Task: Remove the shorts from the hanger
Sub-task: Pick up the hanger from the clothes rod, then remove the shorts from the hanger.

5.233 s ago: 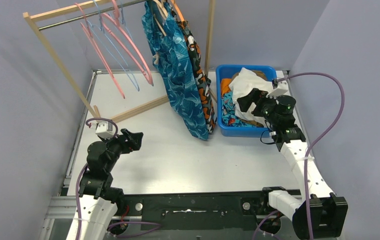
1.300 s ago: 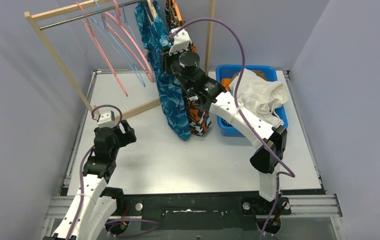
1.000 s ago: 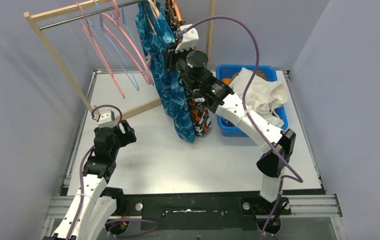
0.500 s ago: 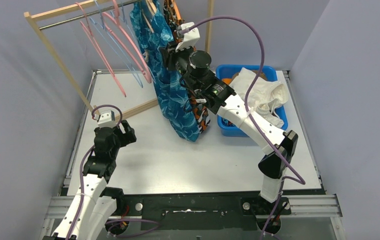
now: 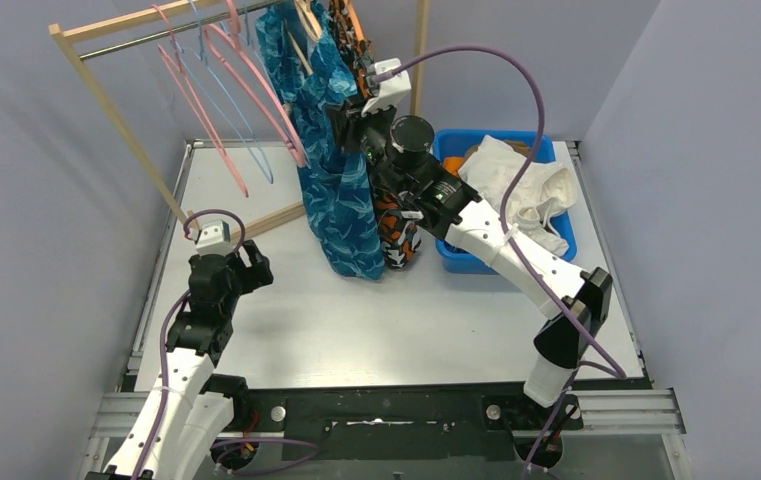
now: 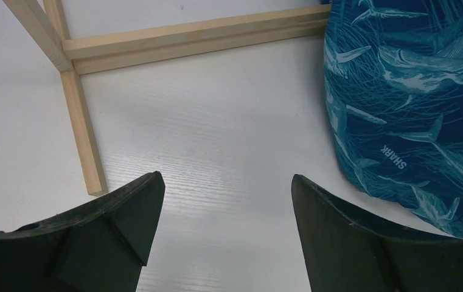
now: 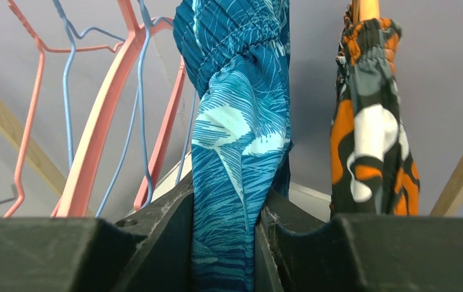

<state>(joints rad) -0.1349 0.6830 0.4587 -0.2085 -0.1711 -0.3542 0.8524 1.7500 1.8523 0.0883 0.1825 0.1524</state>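
Observation:
Teal shark-print shorts [image 5: 341, 200] hang from a wooden hanger [image 5: 306, 18] on the rack's rail. My right gripper [image 5: 344, 125] is shut on their bunched upper part, just under the waistband. The right wrist view shows the cloth [image 7: 241, 140] pinched between the fingers [image 7: 168, 225]. Orange-black-white camouflage shorts [image 5: 397, 238] hang just to the right on their own hanger [image 7: 367, 9]. My left gripper [image 5: 254, 265] hovers low over the table at the left. It is open and empty [image 6: 226, 179], and the teal hem [image 6: 411, 91] lies off to its right.
Empty pink and blue hangers [image 5: 246, 80] hang left of the shorts on the wooden rack [image 5: 116, 120]. The rack's base bar [image 6: 186, 38] lies ahead of my left gripper. A blue bin [image 5: 446, 140] at the back right holds white shorts [image 5: 521, 190] and other shorts.
My right gripper has moved up and left from over the bin to the rack and closed on the teal shorts, and their lower part has swung left. The left arm has moved only a little.

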